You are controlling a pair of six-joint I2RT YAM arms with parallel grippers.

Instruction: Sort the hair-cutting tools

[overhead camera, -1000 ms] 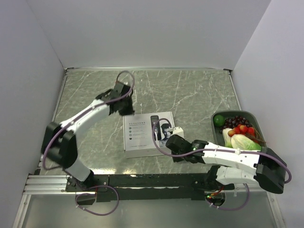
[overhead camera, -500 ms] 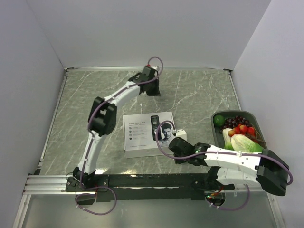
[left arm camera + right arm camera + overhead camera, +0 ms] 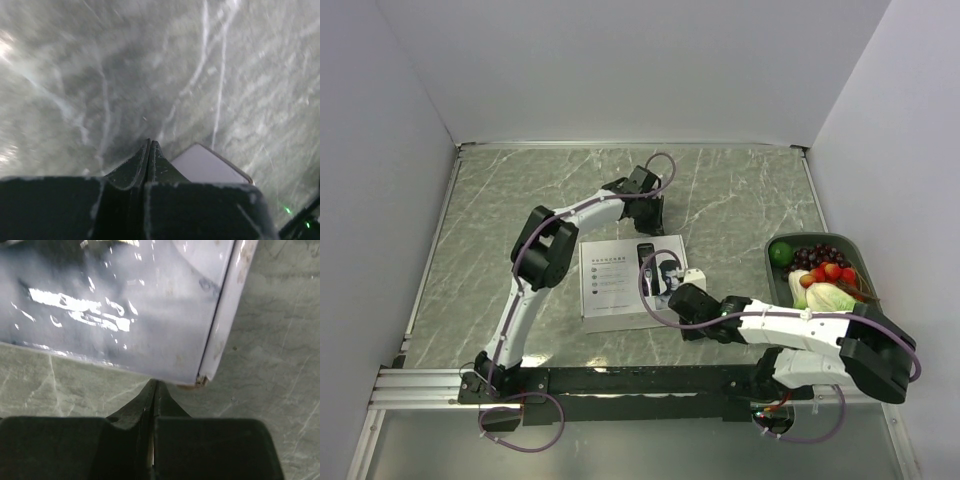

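Note:
No black hair clipper and no black attachments show in any view; they are hidden or out of view. The white box with the printed man's face (image 3: 630, 280) lies closed at the table's middle. My left gripper (image 3: 652, 212) is shut and empty just beyond the box's far edge; in the left wrist view its tips (image 3: 150, 143) are over bare marble, with a box corner (image 3: 210, 166) to their right. My right gripper (image 3: 684, 299) is shut and empty at the box's near right corner; in the right wrist view its tips (image 3: 155, 383) almost touch the box edge (image 3: 125, 305).
A dark bin (image 3: 858, 252) with fruit and vegetables stands at the right edge. A small white piece (image 3: 696, 277) by the box's right side is part of my right gripper. White walls enclose the grey marble table (image 3: 500, 220).
My left arm swung from the left to the far middle, then came back down to the box's far edge. My right gripper stayed near the box's near right corner, shifting slightly.

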